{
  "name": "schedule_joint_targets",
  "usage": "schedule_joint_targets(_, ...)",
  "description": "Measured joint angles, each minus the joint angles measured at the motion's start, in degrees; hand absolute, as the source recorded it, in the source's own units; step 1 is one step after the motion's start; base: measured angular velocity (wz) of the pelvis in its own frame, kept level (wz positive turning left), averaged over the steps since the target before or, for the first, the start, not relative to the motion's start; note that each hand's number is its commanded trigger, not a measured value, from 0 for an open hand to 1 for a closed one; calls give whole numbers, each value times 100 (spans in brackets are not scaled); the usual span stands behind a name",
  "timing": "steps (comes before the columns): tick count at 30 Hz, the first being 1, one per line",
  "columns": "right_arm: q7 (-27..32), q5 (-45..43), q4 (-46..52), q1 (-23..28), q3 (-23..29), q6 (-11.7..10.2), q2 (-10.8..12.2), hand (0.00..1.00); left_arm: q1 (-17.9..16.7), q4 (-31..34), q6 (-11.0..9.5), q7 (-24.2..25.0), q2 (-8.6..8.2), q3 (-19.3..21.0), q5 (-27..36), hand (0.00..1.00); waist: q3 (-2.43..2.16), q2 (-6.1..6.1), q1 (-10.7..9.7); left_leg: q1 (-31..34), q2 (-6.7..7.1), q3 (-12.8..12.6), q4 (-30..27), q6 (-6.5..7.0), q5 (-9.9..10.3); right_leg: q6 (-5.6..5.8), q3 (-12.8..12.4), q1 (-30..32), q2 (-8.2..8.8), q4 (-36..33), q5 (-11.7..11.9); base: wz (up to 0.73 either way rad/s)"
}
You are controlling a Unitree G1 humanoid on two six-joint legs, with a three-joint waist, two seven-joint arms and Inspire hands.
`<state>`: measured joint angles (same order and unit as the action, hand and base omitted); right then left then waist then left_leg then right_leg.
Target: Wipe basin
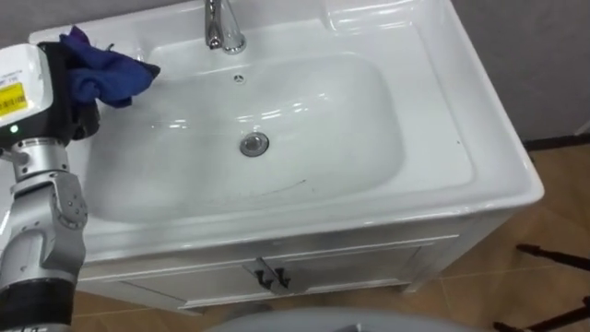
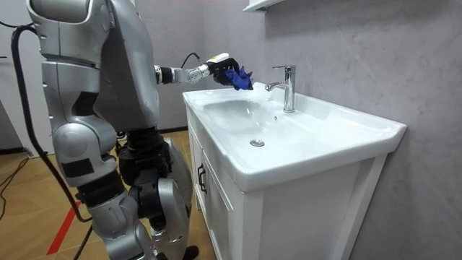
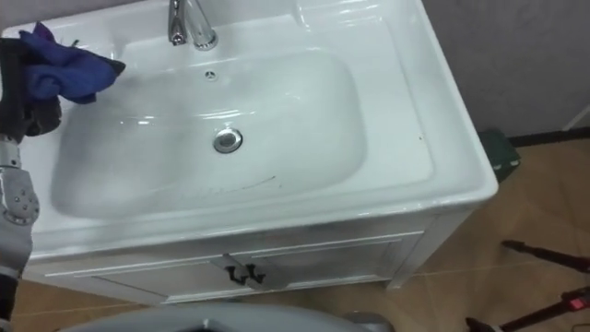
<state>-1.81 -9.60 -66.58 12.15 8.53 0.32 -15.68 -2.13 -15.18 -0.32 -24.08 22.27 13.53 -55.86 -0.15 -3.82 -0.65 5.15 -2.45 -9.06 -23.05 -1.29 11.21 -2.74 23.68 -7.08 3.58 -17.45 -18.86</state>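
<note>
Fingers of the left hand (image 1: 66, 92) grip a bunched blue cloth (image 1: 106, 74).
Cloth hangs over the basin's (image 1: 461, 161) back left rim, left of the tap (image 1: 221, 28).

Crumpled blue cloth (image 1: 106, 74), held at left above the white basin (image 1: 323, 111).

The yellow label (image 1: 9, 96) on the left hand (image 1: 41, 92) seems unreadable.

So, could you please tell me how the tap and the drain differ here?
The tap stands upright on the basin's back ledge; the drain lies flush in its bottom. The tap is a tall spout; the drain is a flat round ring. The tap is nearer than the drain to the cloth held in the left hand. Both are shiny metal.
</note>
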Motion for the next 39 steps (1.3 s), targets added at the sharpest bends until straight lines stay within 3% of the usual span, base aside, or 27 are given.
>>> schedule_joint_targets(9,-94,1,-1,-56,-41,27,-2,0,-13,2,-5,1,0,169,-6,100,21,-167,283,40,13,122,-65,2,0,-19,30,16,-1,-67,-46,4)
schedule_joint_targets(14,-117,41,-1,-144,-37,-6,-24,0,-85,14,-3,1,1,460,-7,100,24,-153,287,107,15,119,-70,0,0,-45,34,128,34,-229,-121,1)
schedule_joint_targets(26,-209,51,-6,-140,19,-22,-41,0,-466,33,23,131,0,566,-72,100,32,-56,294,155,15,147,-77,-9,-5,-73,102,138,26,-226,-152,4)
schedule_joint_targets(30,-205,51,-1,-91,19,-21,-41,0,-673,31,98,131,0,622,-117,100,15,-23,319,163,15,145,-80,-9,-4,-73,98,148,27,-230,-152,0)
schedule_joint_targets(39,-105,55,-1,-14,21,-17,-41,0,-756,-301,310,129,0,622,-114,100,13,-37,405,161,17,162,-80,-9,-4,-70,117,141,27,-236,-155,0)
